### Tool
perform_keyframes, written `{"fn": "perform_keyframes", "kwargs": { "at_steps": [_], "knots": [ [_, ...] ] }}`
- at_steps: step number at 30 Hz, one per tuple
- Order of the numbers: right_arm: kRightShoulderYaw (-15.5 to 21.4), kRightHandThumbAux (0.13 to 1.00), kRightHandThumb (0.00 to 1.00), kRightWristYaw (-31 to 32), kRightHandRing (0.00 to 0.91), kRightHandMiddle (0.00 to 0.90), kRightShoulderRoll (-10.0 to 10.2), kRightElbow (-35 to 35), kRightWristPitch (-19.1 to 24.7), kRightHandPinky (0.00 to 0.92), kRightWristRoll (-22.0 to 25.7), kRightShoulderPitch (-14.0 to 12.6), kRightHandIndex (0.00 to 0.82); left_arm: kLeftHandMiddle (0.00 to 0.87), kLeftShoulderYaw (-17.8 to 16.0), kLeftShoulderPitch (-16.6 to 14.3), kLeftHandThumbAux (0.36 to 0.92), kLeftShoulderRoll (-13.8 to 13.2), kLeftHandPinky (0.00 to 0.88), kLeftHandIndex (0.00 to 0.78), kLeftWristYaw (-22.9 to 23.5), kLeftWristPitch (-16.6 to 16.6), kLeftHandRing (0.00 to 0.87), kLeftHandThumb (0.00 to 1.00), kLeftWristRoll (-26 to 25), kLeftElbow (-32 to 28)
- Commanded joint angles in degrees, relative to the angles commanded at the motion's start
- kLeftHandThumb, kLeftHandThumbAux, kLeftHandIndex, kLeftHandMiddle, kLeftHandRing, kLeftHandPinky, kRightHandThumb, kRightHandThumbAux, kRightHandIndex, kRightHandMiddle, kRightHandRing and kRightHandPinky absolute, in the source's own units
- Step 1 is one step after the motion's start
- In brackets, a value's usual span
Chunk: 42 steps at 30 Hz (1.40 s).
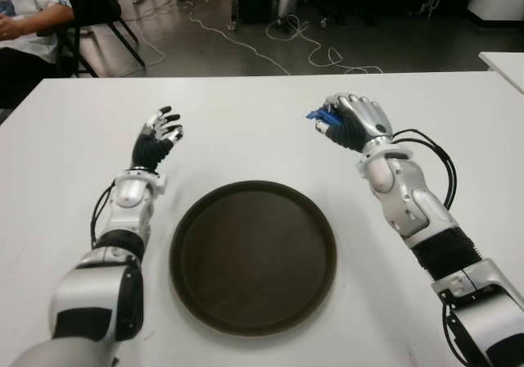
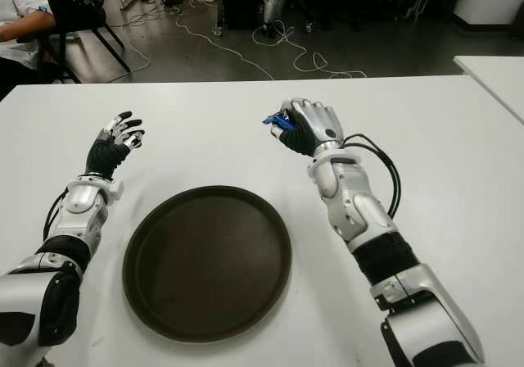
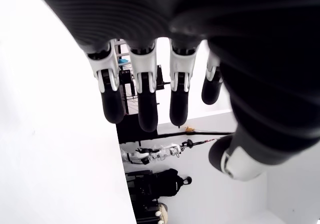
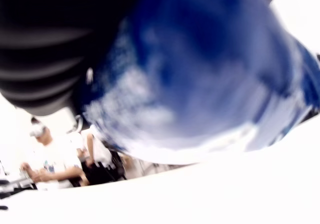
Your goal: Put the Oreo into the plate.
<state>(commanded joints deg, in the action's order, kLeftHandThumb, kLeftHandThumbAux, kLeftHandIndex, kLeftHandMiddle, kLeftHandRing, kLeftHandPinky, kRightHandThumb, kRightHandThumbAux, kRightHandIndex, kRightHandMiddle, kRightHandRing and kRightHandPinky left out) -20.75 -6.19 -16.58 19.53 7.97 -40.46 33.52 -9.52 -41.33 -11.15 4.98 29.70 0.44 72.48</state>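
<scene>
One blue Oreo pack [image 1: 322,117], label unreadable

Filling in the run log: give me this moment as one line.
right robot hand: shut on Oreo pack, beyond plate | left robot hand: open, idle, left of plate | plate: empty | table

Robotics lab, floor cables [image 1: 246,43], white table [image 1: 246,129], seated person [image 1: 24,23]

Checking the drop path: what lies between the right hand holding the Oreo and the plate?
Only bare white table, in both eye views. The right hand holds the blue Oreo pack beyond the empty plate.
</scene>
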Motion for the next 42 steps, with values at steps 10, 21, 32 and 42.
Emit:
{"fn": "perform_keyframes", "kwargs": {
  "at_steps": [10,21,32,42],
  "knots": [
    [0.32,0.734,0.688,-0.26,0.749,0.743,0.31,-2.69,-0.07,0.734,0.08,-1.82,0.433,0.217,-0.41,-0.16,0.645,0.19,0.224,0.13,0.19,-0.23,0.212,0.187,-0.31,0.21],
    [0.42,0.733,0.69,-0.88,0.743,0.736,1.17,-5.85,-0.6,0.736,0.08,-3.86,0.432,0.22,-0.72,-0.21,0.646,0.35,0.225,0.132,0.65,-0.33,0.212,0.2,-0.66,0.21],
    [-4.15,0.734,0.688,-3.28,0.75,0.747,5.5,-10.5,-2.23,0.744,-2.4,-8.15,0.432,0.214,-0.49,-0.34,0.671,0.35,0.221,0.125,0.25,-0.56,0.206,0.217,-0.32,0.22],
    [-9.4,0.732,0.693,1.64,0.75,0.744,5.84,-10.89,-7.93,0.748,-2.21,-10.25,0.43,0.232,-0.29,-0.26,0.679,0.52,0.234,0.142,-0.45,-0.35,0.218,0.205,-0.12,0.12]
  ]
}}
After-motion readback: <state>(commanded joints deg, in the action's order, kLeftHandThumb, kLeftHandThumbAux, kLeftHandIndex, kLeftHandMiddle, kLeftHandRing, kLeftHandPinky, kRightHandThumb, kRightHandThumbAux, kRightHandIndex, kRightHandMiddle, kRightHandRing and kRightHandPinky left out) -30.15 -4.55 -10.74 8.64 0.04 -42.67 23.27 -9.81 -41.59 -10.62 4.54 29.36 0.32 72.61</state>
